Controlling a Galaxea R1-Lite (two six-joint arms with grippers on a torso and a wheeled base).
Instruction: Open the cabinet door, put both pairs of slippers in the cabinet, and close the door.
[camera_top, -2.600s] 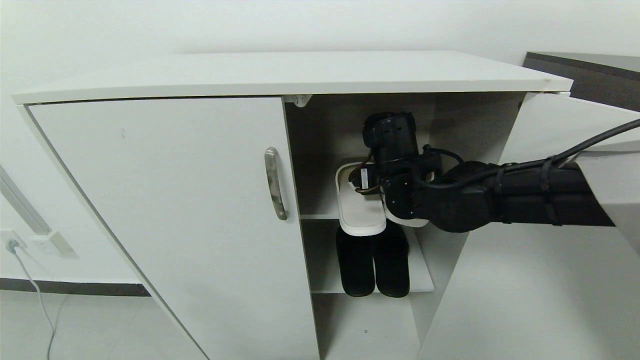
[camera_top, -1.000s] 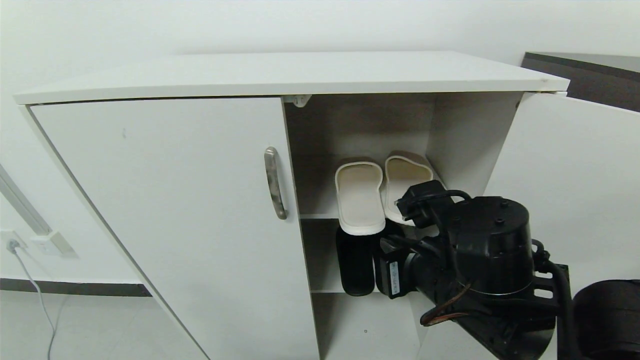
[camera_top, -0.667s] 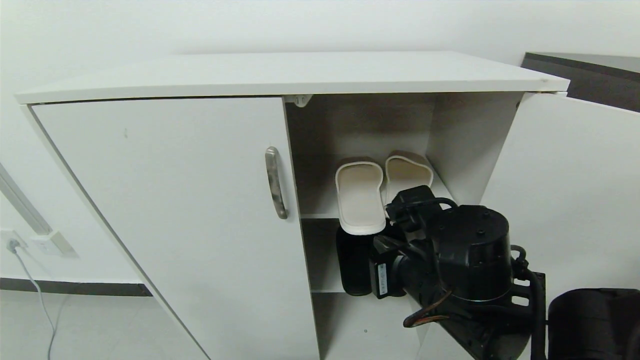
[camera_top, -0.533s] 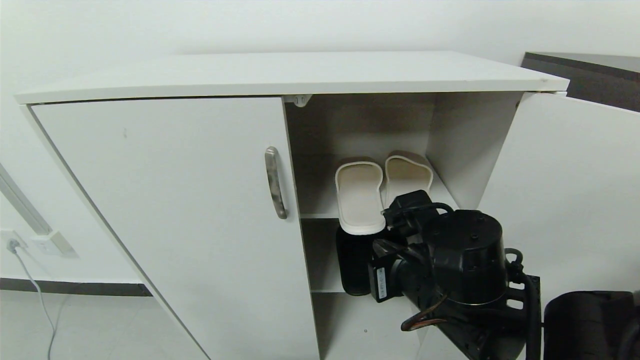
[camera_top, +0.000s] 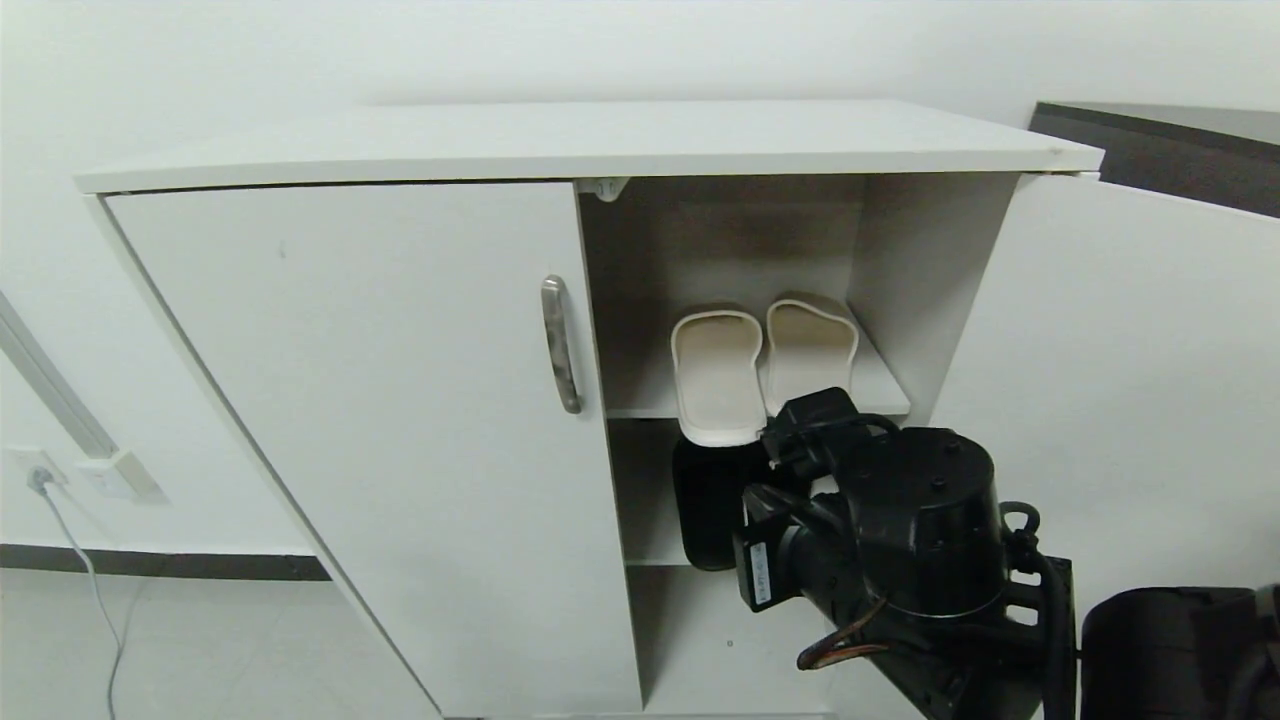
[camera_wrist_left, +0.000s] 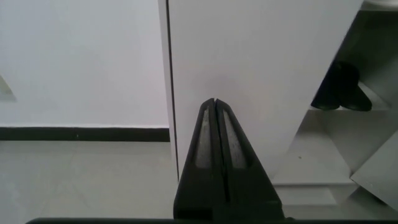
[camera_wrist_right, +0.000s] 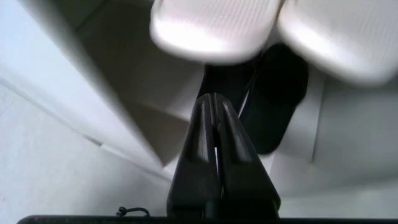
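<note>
Black slippers (camera_top: 710, 505) half hidden behind right arm (camera_top: 920, 540), open door (camera_top: 1130, 380) cut off

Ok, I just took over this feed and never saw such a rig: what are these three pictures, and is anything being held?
It is a wheeled robot with two arms. The wide picture is from its head camera, facing a white cabinet. Its left door is shut, its right door open. Inside, the white slippers lie on the upper shelf, the black slippers on the shelf below. The black bulk in front is the right arm. The other two pictures are from wrist cameras, each looking along its own gripper. The left gripper faces the shut door; the right gripper points at the slippers. Both are shut and hold nothing.
</note>
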